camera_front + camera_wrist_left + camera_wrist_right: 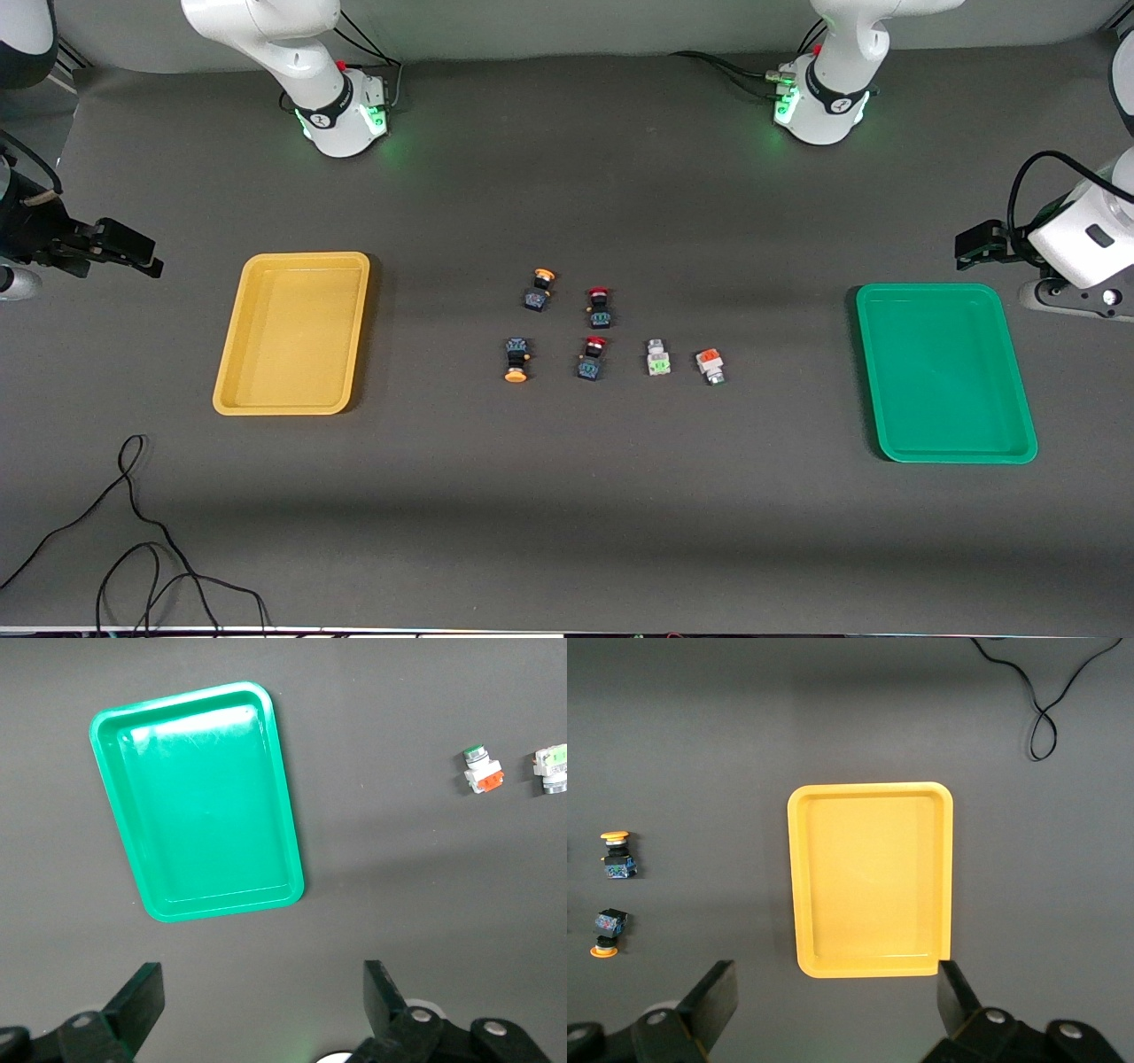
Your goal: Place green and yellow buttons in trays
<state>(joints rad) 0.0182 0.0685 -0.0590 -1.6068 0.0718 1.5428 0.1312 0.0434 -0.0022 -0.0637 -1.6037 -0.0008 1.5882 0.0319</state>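
Note:
Two black switches with orange-yellow caps (541, 288) (516, 359) lie mid-table, also seen in the right wrist view (617, 855) (607, 933). Beside them toward the left arm's end lie a white-grey switch with a light-green block (656, 356) (554, 766) and one with an orange-red block (710, 365) (483, 771). The yellow tray (292, 332) (873, 881) and the green tray (943, 372) (199, 806) hold nothing. My right gripper (146, 259) (837, 997) hangs open over the table beside the yellow tray. My left gripper (970, 246) (264, 992) hangs open beside the green tray.
Two black switches with red caps (599, 306) (593, 356) lie among the others. A loose black cable (133, 532) (1050, 709) curls on the table near the front camera at the right arm's end. Both arm bases (341, 111) (819, 106) stand along the back.

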